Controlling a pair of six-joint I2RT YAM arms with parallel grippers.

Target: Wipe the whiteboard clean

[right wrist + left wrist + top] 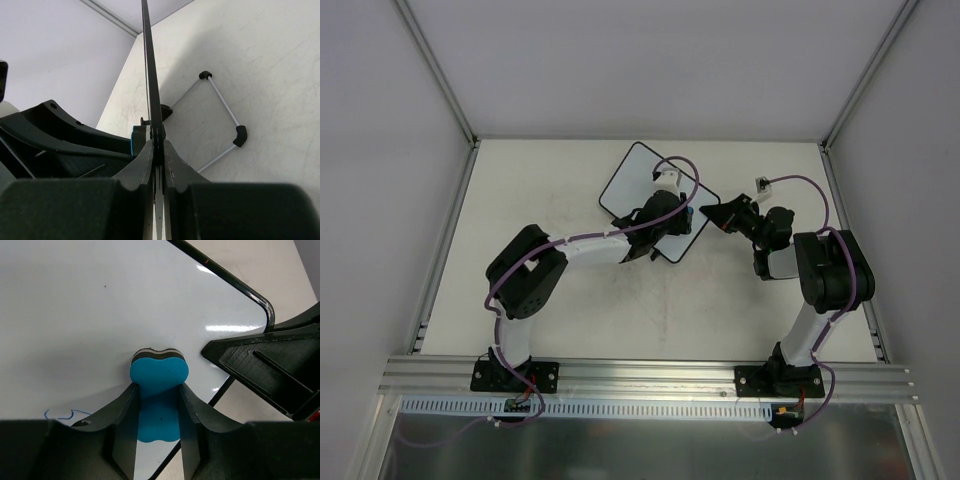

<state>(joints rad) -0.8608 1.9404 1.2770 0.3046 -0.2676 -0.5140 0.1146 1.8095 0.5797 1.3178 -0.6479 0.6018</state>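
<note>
The dark fingers (120,410) of the left gripper (159,390) are clamped from both sides on a small blue foam eraser block (159,371) with a dark felt layer. The felt end presses against the glossy face of the small rectangular whiteboard (90,315), which has a thin black rim (225,276) and rounded corners. A faint blue scribble (65,414) shows on the white surface just left of the left finger; the rest of the face in the left wrist view is unmarked.

The right gripper (158,146) has its two black fingers (145,162) pinched together on the right edge of the whiteboard, near a rounded corner. Its wrist camera sees the board edge-on as a thin dark line running up from between the fingertips. The two grippers are near each other, with the blue block just left of the right gripper's fingers.

From above, the whiteboard sits over the far middle of the off-white table (700,310), turned like a diamond with one corner pointing far. The left arm reaches across it from the near left and the right arm comes in from the right. Whether the board lies flat or is tipped up cannot be told.

A thin U-shaped white wire stand (220,102) with black corner caps runs in behind the board.
</note>
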